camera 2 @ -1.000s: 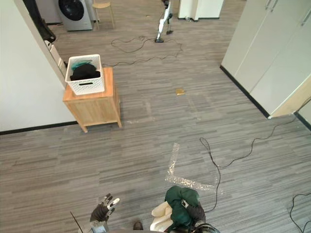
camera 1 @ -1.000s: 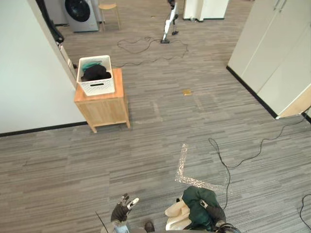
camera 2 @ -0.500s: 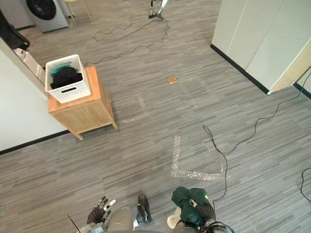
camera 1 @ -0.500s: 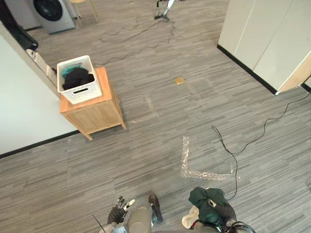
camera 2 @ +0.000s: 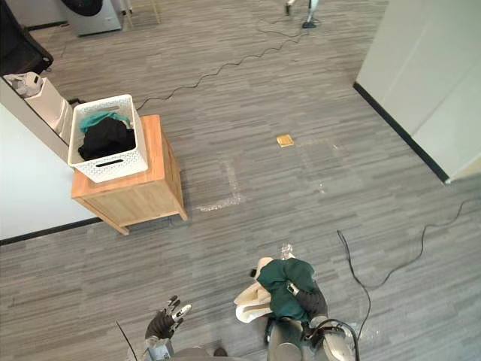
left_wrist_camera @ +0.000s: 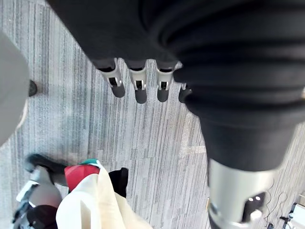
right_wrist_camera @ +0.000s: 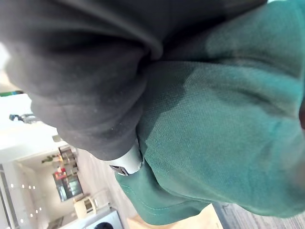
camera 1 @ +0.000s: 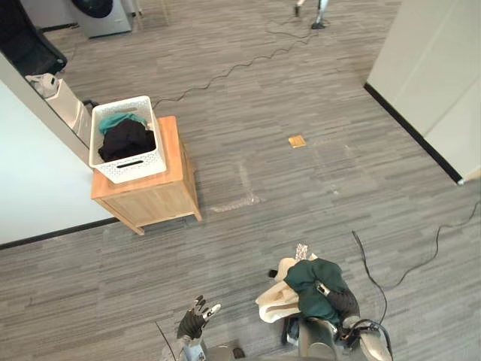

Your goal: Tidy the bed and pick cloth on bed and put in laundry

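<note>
Fingers of right hand (camera 1: pixel 338 301) are clutching soft, dark green cloth (camera 1: pixel 304 282) mid-bundle; left hand (camera 1: pixel 192 323) is hanging, fingers spread.

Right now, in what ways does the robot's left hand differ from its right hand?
The left hand has straight, spread fingers and holds nothing; the right hand is curled into a green cloth. The left hand hangs free over the floor; the right hand carries a bundle, with a cream cloth hanging beside the green one. Both hands are low in front of the robot, well apart from the white basket.
</note>
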Controlling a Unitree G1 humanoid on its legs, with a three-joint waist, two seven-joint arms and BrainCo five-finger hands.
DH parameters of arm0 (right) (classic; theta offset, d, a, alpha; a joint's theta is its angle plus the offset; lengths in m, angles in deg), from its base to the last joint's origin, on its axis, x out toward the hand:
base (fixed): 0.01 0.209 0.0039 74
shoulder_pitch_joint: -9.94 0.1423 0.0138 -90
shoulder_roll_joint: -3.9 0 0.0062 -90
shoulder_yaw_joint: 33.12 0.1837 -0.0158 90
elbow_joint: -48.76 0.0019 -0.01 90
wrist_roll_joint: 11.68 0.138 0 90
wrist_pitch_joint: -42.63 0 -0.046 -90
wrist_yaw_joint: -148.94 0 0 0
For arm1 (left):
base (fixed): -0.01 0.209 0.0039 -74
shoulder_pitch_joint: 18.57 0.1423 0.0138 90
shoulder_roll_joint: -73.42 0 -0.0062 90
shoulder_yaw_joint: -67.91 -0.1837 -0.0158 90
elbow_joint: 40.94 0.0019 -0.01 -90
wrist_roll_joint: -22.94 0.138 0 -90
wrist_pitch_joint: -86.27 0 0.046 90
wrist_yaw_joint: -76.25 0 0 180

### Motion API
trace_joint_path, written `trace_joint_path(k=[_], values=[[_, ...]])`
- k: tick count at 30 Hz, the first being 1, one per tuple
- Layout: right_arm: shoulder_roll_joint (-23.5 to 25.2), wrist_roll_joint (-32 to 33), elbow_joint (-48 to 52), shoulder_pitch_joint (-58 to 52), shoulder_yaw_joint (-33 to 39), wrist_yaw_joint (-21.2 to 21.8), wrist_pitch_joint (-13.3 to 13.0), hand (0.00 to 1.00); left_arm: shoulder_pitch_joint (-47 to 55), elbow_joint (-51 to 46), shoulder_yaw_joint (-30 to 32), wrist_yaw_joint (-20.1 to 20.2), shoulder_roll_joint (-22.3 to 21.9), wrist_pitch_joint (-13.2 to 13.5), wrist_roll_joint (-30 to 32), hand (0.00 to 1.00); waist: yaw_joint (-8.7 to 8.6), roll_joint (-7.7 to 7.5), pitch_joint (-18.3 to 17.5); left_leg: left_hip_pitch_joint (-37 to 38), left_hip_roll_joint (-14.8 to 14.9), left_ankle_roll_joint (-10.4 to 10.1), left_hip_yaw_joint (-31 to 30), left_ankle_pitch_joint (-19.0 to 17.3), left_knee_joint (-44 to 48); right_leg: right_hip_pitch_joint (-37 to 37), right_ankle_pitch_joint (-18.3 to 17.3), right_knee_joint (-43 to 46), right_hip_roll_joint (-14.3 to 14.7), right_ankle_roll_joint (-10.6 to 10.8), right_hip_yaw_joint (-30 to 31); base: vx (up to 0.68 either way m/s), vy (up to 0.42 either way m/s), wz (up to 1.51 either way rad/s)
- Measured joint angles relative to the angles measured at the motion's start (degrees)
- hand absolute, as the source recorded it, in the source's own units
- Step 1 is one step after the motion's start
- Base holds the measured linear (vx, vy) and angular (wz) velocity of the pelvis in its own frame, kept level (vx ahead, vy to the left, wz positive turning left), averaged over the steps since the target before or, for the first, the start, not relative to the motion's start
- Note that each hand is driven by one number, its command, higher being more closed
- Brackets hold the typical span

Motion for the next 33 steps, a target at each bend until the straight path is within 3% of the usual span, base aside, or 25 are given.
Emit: trace_joint_path(k=[1, 3, 4, 6, 7, 11, 14, 16, 17, 18, 20, 21, 22, 23, 25, 27, 29, 32, 33], values=[[-0.61, 0.03, 1.51, 0.65, 0.19, 0.12, -0.02, 1.00, -0.13, -0.23, -0.14, -0.02, -0.66, 0.10, -0.24, 0.00, 0.97, 0.73, -0.36, -1.59, 1.78, 0.09, -0.25, 0.55, 4.00, -1.59, -4.65, 4.98, 0.37, -1.36, -1.15, 0.47, -0.425, 0.39], [-1.59, -0.12, 1.70, 3.48, 0.10, 0.94, -0.02, 1.00, 0.09, -0.04, -0.25, -1.05, -2.04, -0.12, -1.39, 0.00, 0.79, 1.34, -0.35, -7.12, 3.74, 1.44, -0.53, 3.97, 15.67, -1.23, -7.53, 6.54, 0.82, -2.91, -2.02, 0.40, -0.387, 0.21], [-1.90, -0.82, 2.11, 4.54, -0.20, 2.17, 0.00, 1.00, 0.43, -0.11, -0.29, -1.17, -3.38, -0.16, -3.58, 0.00, 0.71, 2.37, 0.01, -14.54, 7.29, 2.05, -0.77, 10.69, 29.64, 2.21, -9.44, 4.79, 2.18, -3.79, -4.20, 0.41, -0.397, 0.33], [-2.62, -1.74, 2.46, 4.63, -0.10, 3.53, 0.01, 1.00, 0.72, -0.79, -0.37, -1.16, -3.57, 0.63, -4.76, 0.00, 1.11, 3.32, 0.37, -20.04, 9.98, 2.63, 0.35, 10.53, 42.44, 8.70, -10.96, 1.60, 3.34, -4.99, -6.73, 0.44, -0.358, 0.44], [-2.86, -2.74, 2.56, 4.11, -0.09, 4.56, 0.00, 1.00, 0.92, -1.57, -0.26, -1.16, -3.40, 1.07, -5.34, 0.00, 1.35, 3.13, 0.52, -21.92, 9.67, 3.79, 2.69, 9.71, 44.91, 13.04, -11.66, -1.04, 3.21, -5.04, -8.26, 0.39, -0.273, 0.52], [-3.55, -3.43, 3.42, 4.00, -0.10, 5.00, -0.06, 1.00, 1.36, -5.31, 0.09, -1.11, -4.52, 1.67, -7.14, 0.00, 2.48, 3.09, 0.51, -25.87, 7.45, 5.89, 14.88, 7.39, 35.19, 22.04, -11.92, -9.19, 4.12, -4.60, -14.43, 0.32, -0.191, 0.63], [-4.46, -3.37, 3.57, 5.27, -0.15, 3.64, -0.28, 1.00, 2.22, -7.66, 0.34, -2.33, -5.54, 1.56, -8.08, 0.00, 3.81, 2.97, 0.45, -26.51, 2.84, 6.13, 25.24, 7.39, 19.77, 26.87, -11.68, -13.34, 6.10, -4.74, -19.95, 0.42, -0.113, 0.87], [-4.72, -3.36, 3.66, 6.44, -0.26, 2.53, -0.32, 1.00, 2.86, -8.16, 0.38, -2.95, -5.71, 1.56, -8.09, 0.00, 4.16, 2.89, 0.42, -26.23, 0.48, 6.73, 28.42, 7.75, 13.26, 28.42, -12.34, -14.60, 6.60, -3.65, -21.67, 0.29, -0.014, 0.53], [-5.22, -3.32, 3.71, 7.40, -0.28, 1.06, -0.93, 1.00, 3.43, -8.02, 0.41, -3.58, -5.99, 1.57, -8.03, 0.00, 4.37, 3.20, 0.13, -25.75, -0.66, 8.64, 30.49, 8.95, 8.36, 29.59, -13.19, -14.93, 7.18, -2.25, -22.57, 0.35, 0.035, 0.37], [-6.23, -2.85, 3.67, 8.10, -0.23, -0.58, -2.23, 1.00, 4.06, -7.66, 0.42, -3.52, -6.44, 1.59, -7.96, 0.00, 5.45, 3.23, -0.26, -24.91, -1.14, 14.64, 31.15, 11.09, 5.68, 30.74, -14.50, -14.77, 7.50, -0.70, -22.59, 0.35, 0.059, 0.18], [-6.46, -2.40, 3.59, 8.84, -0.05, -1.94, -3.50, 1.00, 4.95, -8.08, 2.11, -3.44, -6.36, 2.04, -7.95, 0.00, 6.51, 1.31, -2.75, -24.69, -3.59, 16.01, 31.07, 9.47, 4.98, 30.14, -16.33, -12.18, 5.32, 0.91, -22.91, 0.36, 0.111, 0.24], [-6.95, -1.67, 3.52, 10.52, 0.56, -3.03, -4.16, 1.00, 4.57, -7.38, 3.13, -3.41, -6.43, 2.20, -7.71, 0.00, 6.58, 1.32, -3.47, -24.04, -4.47, 16.50, 30.17, 8.77, 4.78, 27.26, -17.16, -3.95, 2.74, 2.21, -22.64, 0.40, 0.152, 0.44], [-7.01, -1.07, 3.36, 11.41, 1.09, -3.36, -4.60, 1.00, 4.48, -7.28, 3.13, -3.43, -6.22, 2.24, -7.56, 0.00, 6.50, 1.20, -3.49, -23.77, -4.79, 16.71, 29.45, 8.48, 4.69, 25.18, -17.31, 2.24, 0.96, 2.18, -22.30, 0.40, 0.164, 0.60], [-6.95, -0.54, 3.27, 12.74, 1.92, -4.62, -5.13, 1.00, 4.24, -7.30, 3.08, -3.35, -5.82, 2.54, -6.67, 0.00, 6.03, 0.00, -3.48, -22.93, -6.18, 16.83, 27.75, 8.32, 4.28, 20.72, -16.66, 16.99, -3.13, 1.32, -20.73, 0.39, 0.119, 0.77], [-6.55, -0.51, 2.81, 13.78, 2.73, -6.74, -5.91, 1.00, 3.61, -7.24, 3.03, -3.60, -4.24, 2.88, -5.51, 0.00, 5.32, -1.15, -3.17, -19.47, -7.89, 16.94, 23.55, 8.25, 2.86, 17.55, -16.71, 31.28, -6.71, -0.12, -19.68, 0.41, 0.071, 1.04], [-5.80, -0.52, 2.76, 13.82, 2.70, -8.56, -6.39, 1.00, 3.46, -7.31, 2.98, -4.72, -3.75, 3.38, -5.03, 0.00, 5.25, -0.94, -3.01, -15.90, -7.81, 16.87, 20.46, 8.27, 1.35, 17.10, -17.75, 31.45, -6.87, -1.66, -19.41, 0.27, -0.001, 0.83], [-5.41, -0.41, 3.04, 13.44, 2.98, -10.42, -7.13, 1.00, 2.92, -7.68, 2.94, -5.00, -3.02, 4.18, -5.03, 0.00, 5.01, -0.74, -2.93, -13.50, -7.71, 15.51, 17.12, 8.03, -0.52, 14.40, -18.23, 26.23, -5.50, -1.58, -17.14, 0.20, -0.062, 0.81], [-2.65, 0.81, 5.17, 10.10, 7.19, -11.72, -7.04, 1.00, 2.22, -9.32, 2.45, -4.92, -2.26, 4.17, -4.92, 0.00, 3.11, -0.28, -2.62, -11.70, -7.53, 13.97, 10.21, 8.66, -2.99, 9.94, -16.97, 7.87, -1.38, -0.23, -8.54, 0.17, -0.133, 1.16], [-1.76, 1.53, 6.88, 8.19, 8.76, -11.73, -7.03, 1.00, 2.22, -9.62, 2.31, -4.85, -2.11, 4.16, -4.51, 0.00, 2.81, -0.04, -2.47, -10.76, -7.50, 13.10, 8.11, 8.32, -3.39, 8.35, -14.03, 0.68, -0.78, 0.77, -5.11, 0.21, -0.161, 0.88]])
